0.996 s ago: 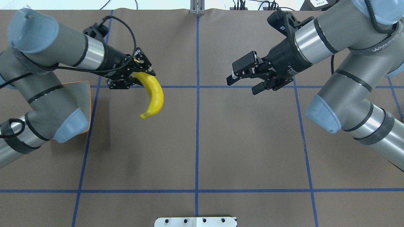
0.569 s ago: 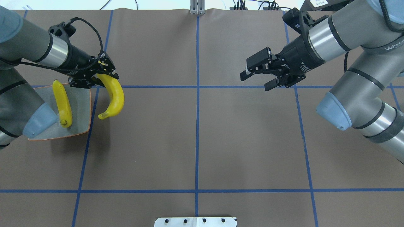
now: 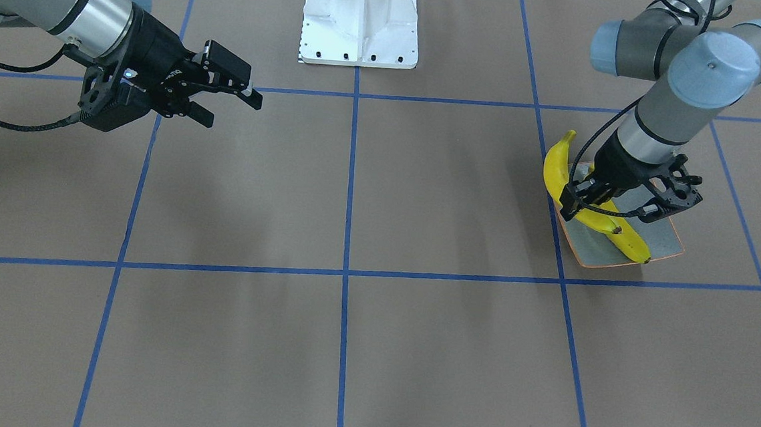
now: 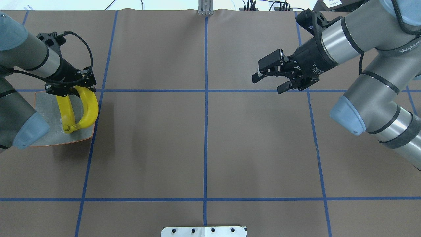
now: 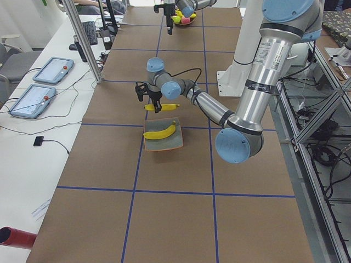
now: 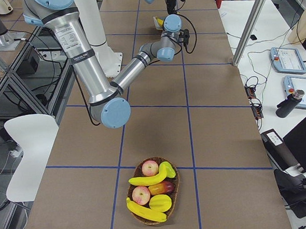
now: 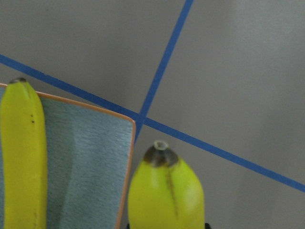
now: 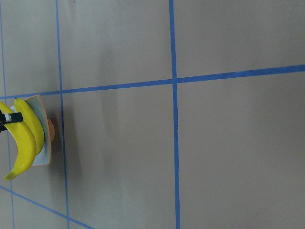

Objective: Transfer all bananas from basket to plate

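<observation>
Leftward since a moment ago, the left end effector — clenched on the carried banana — now hangs at the frame's left over the plate, where a second banana lies, so this placing step calls for lowering and letting go, while the right end effector waits released, empty.

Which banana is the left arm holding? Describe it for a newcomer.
In the overhead view, find the grey-blue plate at far left. Over it the left claw clamps a strongly curved banana near one end; its straighter neighbour lies loose on the plate.
</observation>
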